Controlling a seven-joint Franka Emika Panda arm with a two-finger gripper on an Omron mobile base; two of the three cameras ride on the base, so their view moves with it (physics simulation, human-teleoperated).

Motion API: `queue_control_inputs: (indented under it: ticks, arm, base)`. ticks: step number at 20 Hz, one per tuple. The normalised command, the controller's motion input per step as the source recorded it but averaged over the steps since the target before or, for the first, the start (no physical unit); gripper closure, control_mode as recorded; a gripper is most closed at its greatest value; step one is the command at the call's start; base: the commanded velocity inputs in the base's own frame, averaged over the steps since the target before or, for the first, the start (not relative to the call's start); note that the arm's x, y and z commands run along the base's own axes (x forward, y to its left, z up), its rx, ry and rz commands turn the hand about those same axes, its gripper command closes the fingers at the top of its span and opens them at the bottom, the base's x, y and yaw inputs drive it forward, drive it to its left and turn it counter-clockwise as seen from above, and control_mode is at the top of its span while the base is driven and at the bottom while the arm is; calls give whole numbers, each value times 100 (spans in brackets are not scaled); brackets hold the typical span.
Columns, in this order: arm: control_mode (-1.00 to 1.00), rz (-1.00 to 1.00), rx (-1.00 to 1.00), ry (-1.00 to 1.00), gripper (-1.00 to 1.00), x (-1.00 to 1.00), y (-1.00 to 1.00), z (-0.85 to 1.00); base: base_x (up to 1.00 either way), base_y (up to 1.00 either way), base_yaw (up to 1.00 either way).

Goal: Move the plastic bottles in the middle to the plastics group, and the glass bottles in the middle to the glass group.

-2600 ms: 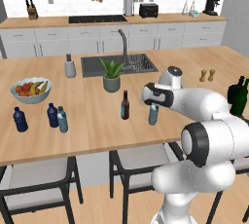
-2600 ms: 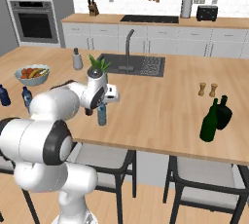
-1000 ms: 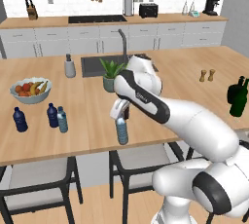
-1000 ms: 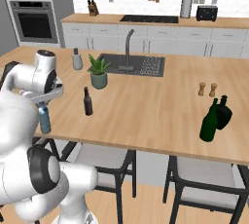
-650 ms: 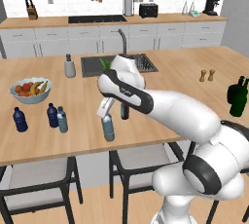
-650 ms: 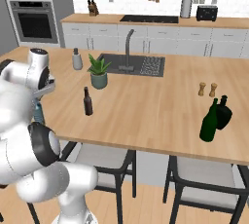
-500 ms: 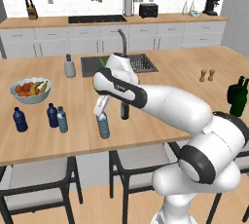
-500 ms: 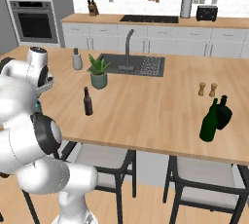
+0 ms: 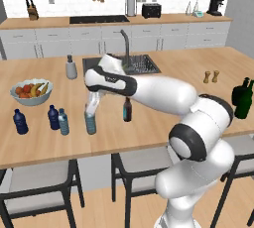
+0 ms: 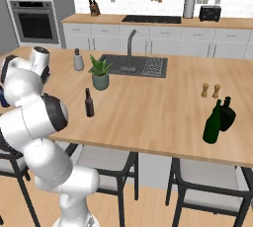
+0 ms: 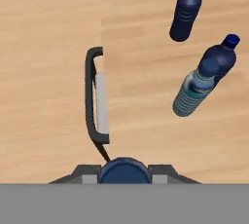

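My gripper (image 9: 91, 109) is shut on the neck of a pale blue plastic bottle (image 9: 90, 123), held upright at counter height; I cannot tell if it touches the wood. In the hand view its dark cap (image 11: 124, 170) sits between my fingers. Just left of it stands a second pale blue plastic bottle (image 9: 63, 122) (image 11: 192, 92), against one navy bottle (image 9: 53, 117) (image 11: 219, 60) of the plastics group. The other navy bottle (image 9: 20, 121) (image 11: 186, 11) stands further left. The brown glass bottle (image 9: 127, 109) (image 10: 89, 102) stands mid-counter. The green glass group (image 9: 243, 98) (image 10: 218, 119) is far right.
A fruit bowl (image 9: 31, 90) sits behind the navy bottles. A soap dispenser (image 9: 71, 67), a potted plant (image 10: 100, 73) and the sink (image 9: 131, 63) lie further back, with salt and pepper shakers (image 9: 211, 77) to the right. Stools stand under the counter's front edge (image 9: 74, 152).
My arm has swung left along the counter front with the pale blue bottle in its grip, from beside the brown bottle to just right of the other pale blue bottle.
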Motion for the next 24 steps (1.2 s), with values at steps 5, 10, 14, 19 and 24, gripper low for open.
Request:
queue_control_inputs:
  ticks: [5,10,14,19,24]
  arm:
    - [-100,11,0,0,100,29,32,-35]
    - [-100,10,0,0,100,40,19,-22]
    - [-100,9,0,0,100,28,16,-25]
    - [-100,8,0,0,100,21,13,-25]
    - [-100,5,0,0,100,13,2,-22]
  base:
    - [0,0,0]
    - [0,0,0]
    - [0,0,0]
    - [0,0,0]
    - [0,0,0]
